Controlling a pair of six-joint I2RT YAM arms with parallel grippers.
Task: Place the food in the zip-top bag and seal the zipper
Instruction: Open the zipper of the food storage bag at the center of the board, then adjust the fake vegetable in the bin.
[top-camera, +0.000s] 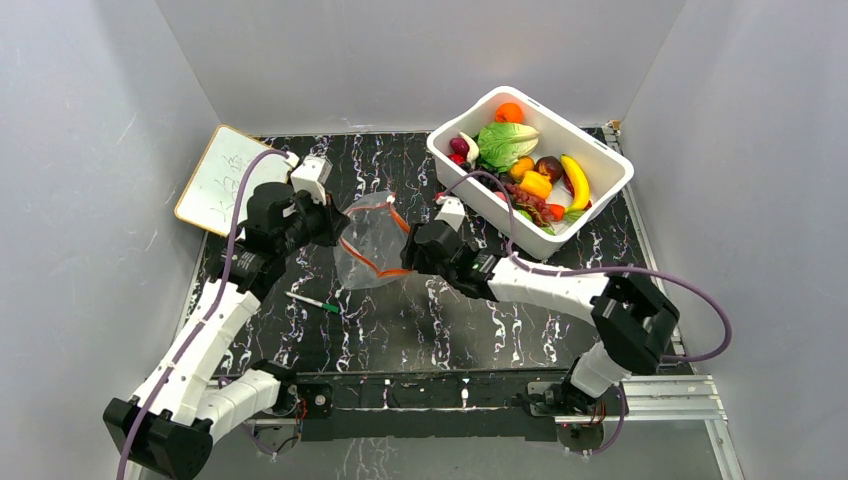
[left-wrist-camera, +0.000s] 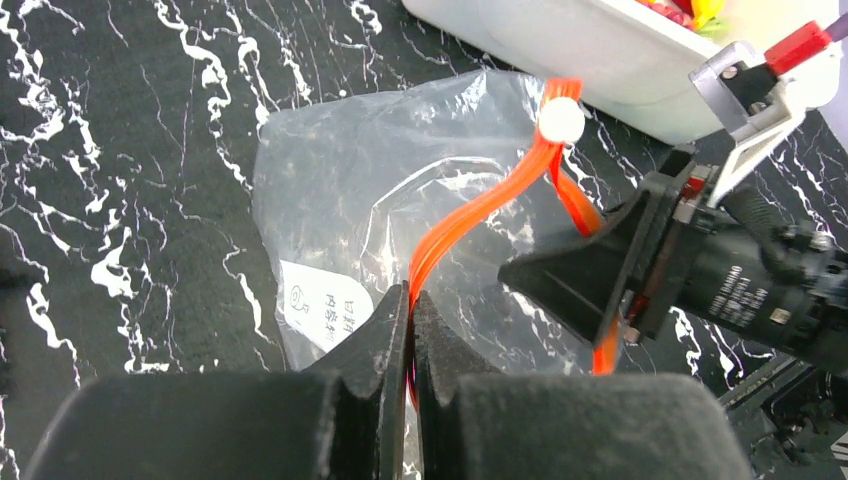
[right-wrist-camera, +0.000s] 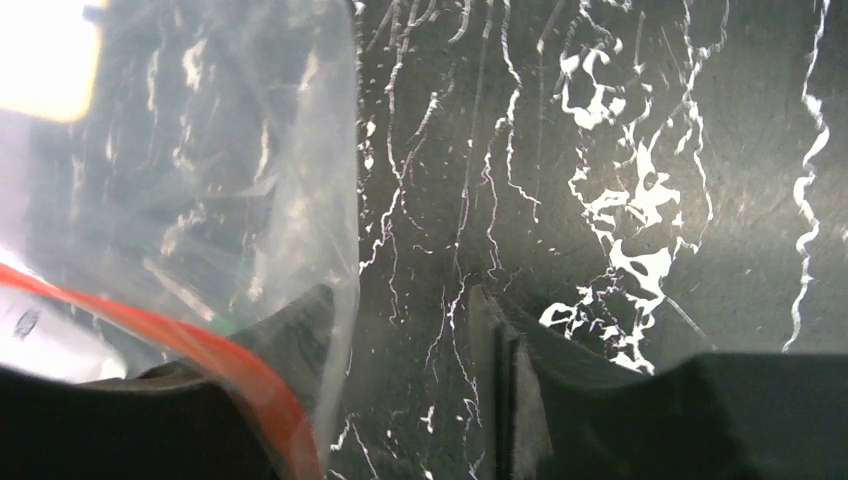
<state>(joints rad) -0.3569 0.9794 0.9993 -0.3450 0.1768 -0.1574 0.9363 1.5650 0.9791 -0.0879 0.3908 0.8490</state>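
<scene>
The clear, crinkly bag (top-camera: 368, 245) sits mid-counter (top-camera: 420, 320) with its mouth raised and its orange zipper (left-wrist-camera: 480, 215) parted and curving. The food (top-camera: 525, 165), glossy mixed-colour pieces, lies heaped in the white tub (top-camera: 478, 200) at far right.

Your right hand (right-wrist-camera: 400, 300) holds its fingers (right-wrist-camera: 560, 400) apart above the black marbled tabletop (right-wrist-camera: 620, 120). The clear zip-top bag (right-wrist-camera: 200, 180) drapes over the left-side finger. Its red-orange zipper (right-wrist-camera: 200, 340) crosses that finger.

Table (top-camera: 420, 310) is black marble with white veins running all over it. Zip-top bag (top-camera: 365, 245) is see-through, its zipper (left-wrist-camera: 478, 207) bright red-orange with a little white slider (left-wrist-camera: 560, 120). White tub (top-camera: 600, 205) at 1 o'clock holds the food (top-camera: 535, 185): green, yellow, orange, purple, red. Pen (top-camera: 312, 300) is green and white, cable (top-camera: 234, 215) purple, walls (top-camera: 100, 150) plain grey.
</scene>
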